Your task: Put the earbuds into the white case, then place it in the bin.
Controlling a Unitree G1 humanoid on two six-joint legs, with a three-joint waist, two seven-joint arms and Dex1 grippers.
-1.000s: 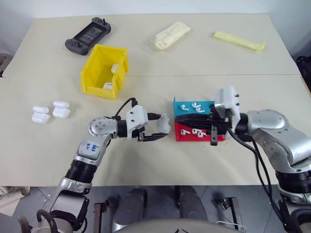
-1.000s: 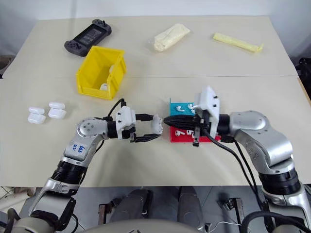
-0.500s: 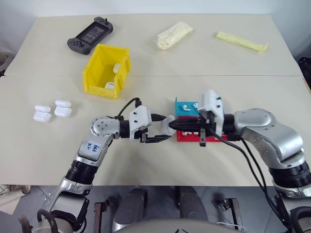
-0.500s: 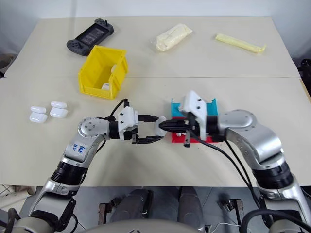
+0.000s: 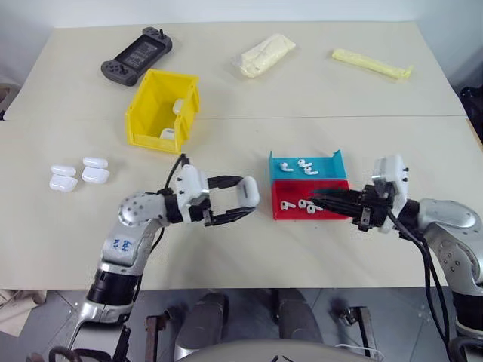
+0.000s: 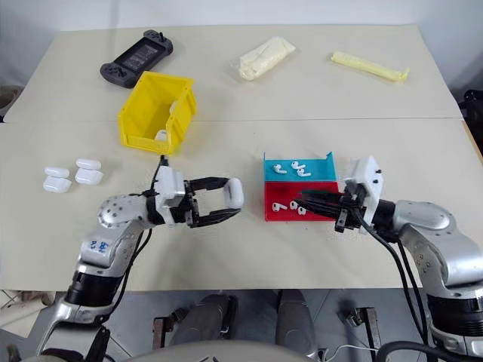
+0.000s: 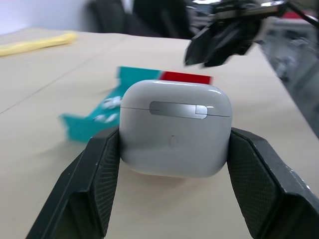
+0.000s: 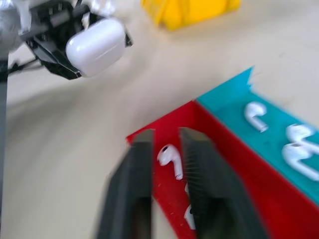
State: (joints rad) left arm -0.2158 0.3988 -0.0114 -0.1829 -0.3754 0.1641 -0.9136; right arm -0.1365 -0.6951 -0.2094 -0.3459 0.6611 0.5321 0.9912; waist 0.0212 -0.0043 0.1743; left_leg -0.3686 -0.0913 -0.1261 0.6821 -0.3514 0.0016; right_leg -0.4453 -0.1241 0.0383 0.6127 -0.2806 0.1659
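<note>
Fetching earbuds (image 8: 171,158): right pincer (image 8: 167,149) slightly parted, probably empty, above red tray (image 6: 281,215); left pincer (image 7: 169,154) clamps closed-lid white case (image 7: 174,128); next pinch one.

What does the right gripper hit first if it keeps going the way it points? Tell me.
Probably the white case in the left gripper: the right gripper, fingers slightly apart, points over the earbuds toward the left gripper. Its height above them is unclear.
</note>
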